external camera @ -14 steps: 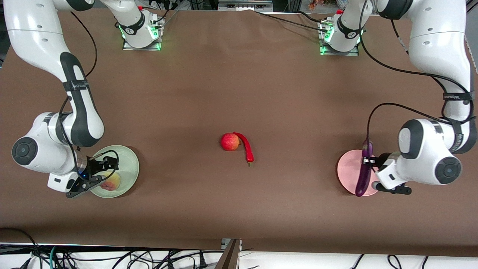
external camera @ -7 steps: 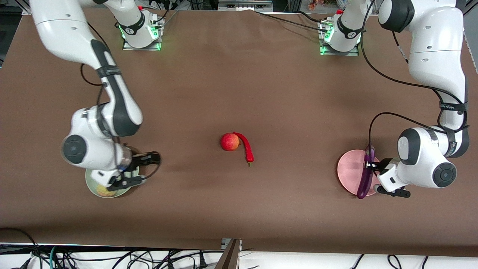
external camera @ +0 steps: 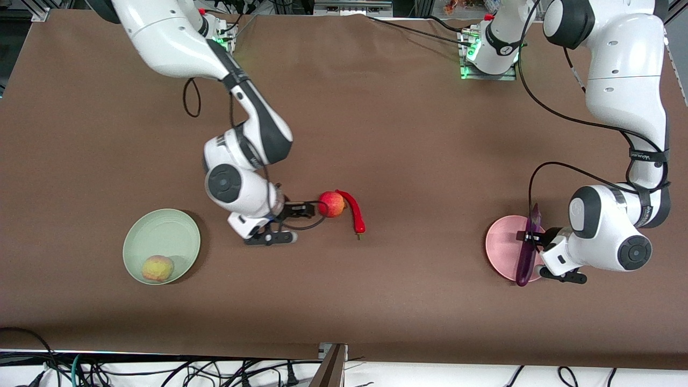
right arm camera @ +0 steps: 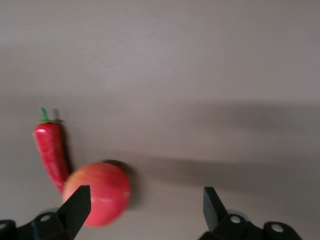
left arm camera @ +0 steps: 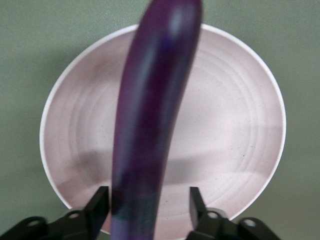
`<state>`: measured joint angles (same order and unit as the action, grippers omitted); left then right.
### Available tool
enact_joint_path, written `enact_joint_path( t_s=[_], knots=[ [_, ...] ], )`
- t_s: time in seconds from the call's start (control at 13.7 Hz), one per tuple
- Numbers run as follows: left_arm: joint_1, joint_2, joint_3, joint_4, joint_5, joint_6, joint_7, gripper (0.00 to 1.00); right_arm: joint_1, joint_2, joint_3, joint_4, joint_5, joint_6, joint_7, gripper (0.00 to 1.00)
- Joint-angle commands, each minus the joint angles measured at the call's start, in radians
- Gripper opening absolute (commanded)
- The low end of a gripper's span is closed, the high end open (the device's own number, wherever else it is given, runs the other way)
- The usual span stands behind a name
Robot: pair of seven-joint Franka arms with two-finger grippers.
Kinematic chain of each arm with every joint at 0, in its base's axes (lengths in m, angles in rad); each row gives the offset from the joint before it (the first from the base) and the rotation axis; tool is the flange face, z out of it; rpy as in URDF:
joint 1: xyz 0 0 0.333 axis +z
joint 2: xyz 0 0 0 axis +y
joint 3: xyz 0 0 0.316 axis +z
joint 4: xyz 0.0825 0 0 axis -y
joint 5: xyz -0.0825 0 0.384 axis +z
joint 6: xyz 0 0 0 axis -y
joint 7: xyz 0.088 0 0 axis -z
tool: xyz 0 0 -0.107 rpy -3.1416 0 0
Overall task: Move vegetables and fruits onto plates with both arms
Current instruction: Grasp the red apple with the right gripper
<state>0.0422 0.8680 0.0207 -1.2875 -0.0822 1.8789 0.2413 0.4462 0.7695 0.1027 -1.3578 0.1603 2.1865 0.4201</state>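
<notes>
My left gripper (external camera: 531,252) hangs over the pink plate (external camera: 500,244), open. The purple eggplant (external camera: 524,258) stands between its fingers. In the left wrist view the eggplant (left arm camera: 150,125) leans by one finger (left arm camera: 97,205), with a gap to the other, above the plate (left arm camera: 235,115). My right gripper (external camera: 303,222) is open, well above the table beside the red apple (external camera: 331,204). The red chili pepper (external camera: 355,210) touches the apple. In the right wrist view the apple (right arm camera: 97,192) sits just ahead of one finger (right arm camera: 75,202), beside the chili (right arm camera: 50,150). The peach (external camera: 157,268) lies in the green plate (external camera: 161,220).
A brown cloth covers the table. The arms' bases (external camera: 486,51) stand along the edge farthest from the front camera. Cables (external camera: 161,371) hang below the nearest edge. Bare cloth lies between the apple and the pink plate.
My right arm left the peach in the green plate and swung to the apple at the table's middle. My left gripper's fingers spread apart round the eggplant over the pink plate.
</notes>
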Motion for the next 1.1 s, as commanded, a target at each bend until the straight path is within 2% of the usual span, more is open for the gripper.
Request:
enact_joint_path(
  t_s=[0.0, 0.29, 0.59, 0.73, 1.02],
  knots=[
    [0.002, 0.0, -0.005, 0.011, 0.021, 0.0, 0.007, 1.0, 0.047, 0.03, -0.009, 0.0, 0.005, 0.084, 0.092, 0.99],
    [0.001, -0.017, -0.008, 0.019, 0.013, -0.024, 0.004, 1.0, 0.091, 0.059, -0.011, 0.0, 0.005, 0.118, 0.131, 0.99],
    [-0.048, -0.037, -0.022, 0.066, 0.007, -0.142, -0.025, 1.0, 0.112, 0.085, -0.011, 0.0, 0.005, 0.119, 0.132, 0.99],
    [-0.082, -0.037, -0.025, 0.092, -0.005, -0.202, -0.123, 1.0, 0.115, 0.091, -0.011, 0.0, 0.002, 0.121, 0.132, 0.99],
    [-0.107, -0.049, -0.093, 0.099, -0.16, -0.225, -0.359, 1.0, 0.135, 0.113, -0.012, -0.012, 0.005, 0.167, 0.132, 0.99]
  ],
)
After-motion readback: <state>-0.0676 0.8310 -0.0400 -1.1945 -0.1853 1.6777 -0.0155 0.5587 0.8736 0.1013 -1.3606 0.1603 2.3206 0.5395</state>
